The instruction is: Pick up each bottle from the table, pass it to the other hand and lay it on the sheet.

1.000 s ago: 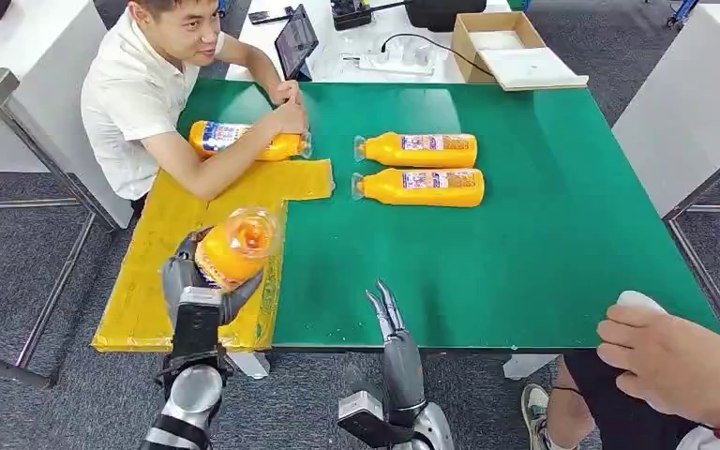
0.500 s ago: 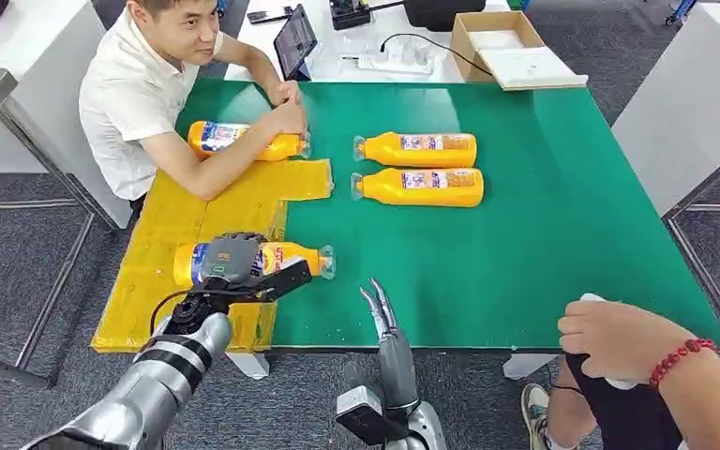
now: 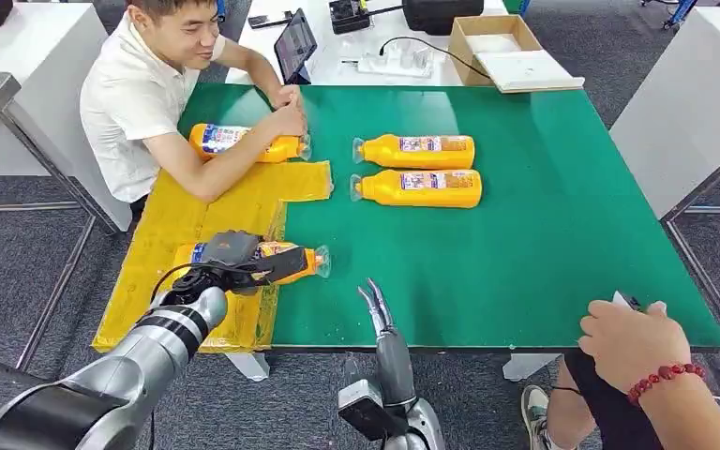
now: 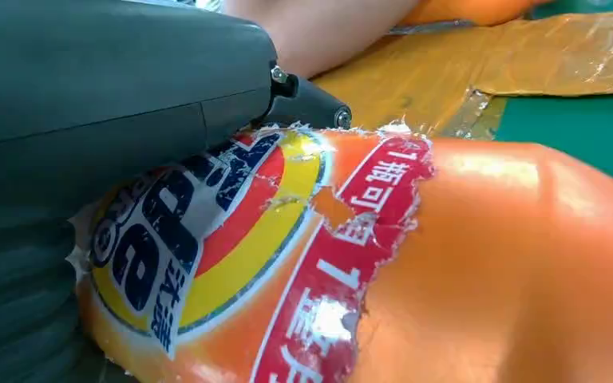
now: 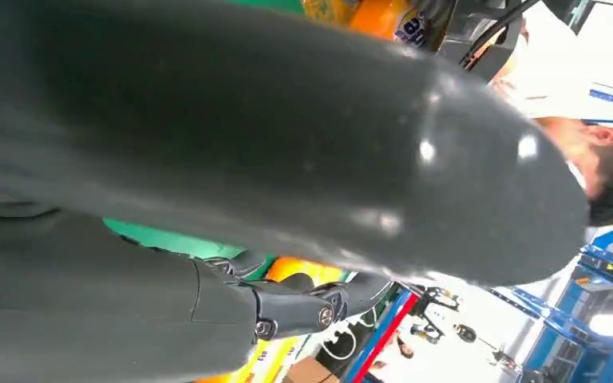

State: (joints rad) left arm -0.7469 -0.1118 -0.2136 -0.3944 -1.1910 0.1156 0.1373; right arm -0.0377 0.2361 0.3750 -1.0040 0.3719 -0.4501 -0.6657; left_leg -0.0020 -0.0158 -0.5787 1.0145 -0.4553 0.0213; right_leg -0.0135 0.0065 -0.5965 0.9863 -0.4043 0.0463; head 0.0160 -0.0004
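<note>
Left robot hand [image 3: 234,255] grips the orange bottle [image 3: 286,259] lying on the yellow sheet [image 3: 173,220], cap over green worktop [image 3: 544,234]. Right robot hand [image 3: 375,309] empty, fingers curved and slightly apart.

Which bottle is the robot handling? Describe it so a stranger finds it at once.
Start at the yellow sheet on the green table's left side. At its near end lies an orange bottle, cap toward the green. Alone among four, it has the robot's left hand on it.

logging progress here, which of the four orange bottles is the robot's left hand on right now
The bottle lying at the yellow sheet's near edge, under the left hand. A person's hand rests on one; two lie untouched on the green table.
</note>
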